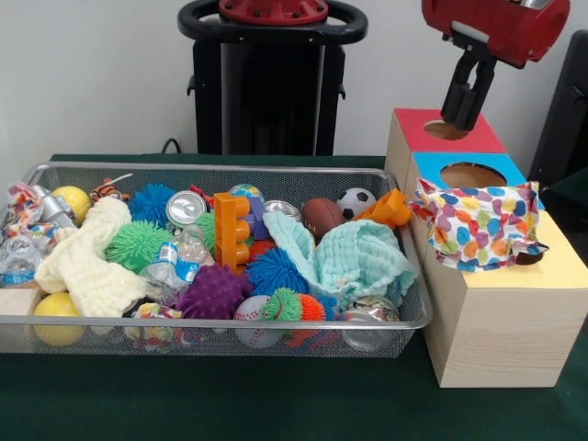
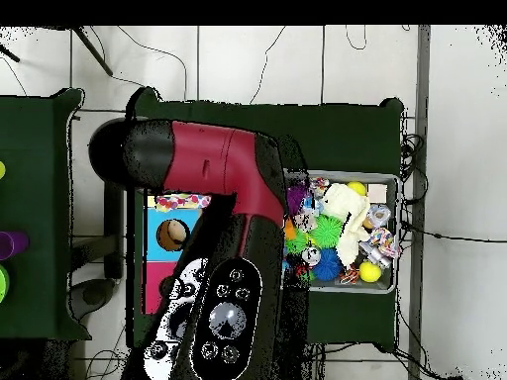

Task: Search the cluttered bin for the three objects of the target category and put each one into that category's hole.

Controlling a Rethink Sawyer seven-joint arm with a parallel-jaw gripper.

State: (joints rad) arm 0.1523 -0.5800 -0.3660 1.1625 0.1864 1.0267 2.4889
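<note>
A plain pale wall (image 1: 92,83) stands behind a table covered in dark green cloth (image 1: 230,404). From overhead, the floor (image 2: 456,119) is light tile with dark joints, crossed by thin black cables (image 2: 436,233).

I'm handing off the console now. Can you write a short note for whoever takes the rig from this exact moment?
Gripper: over the red hole of the wooden box; shut, nothing visibly held.
A multicoloured cloth lies draped over the yellow section, beside the blue hole.
The mesh bin is full: spiky balls, cans, cream cloth, teal cloth.
Done: unclear how many are sorted.
Left: searching the bin.
</note>
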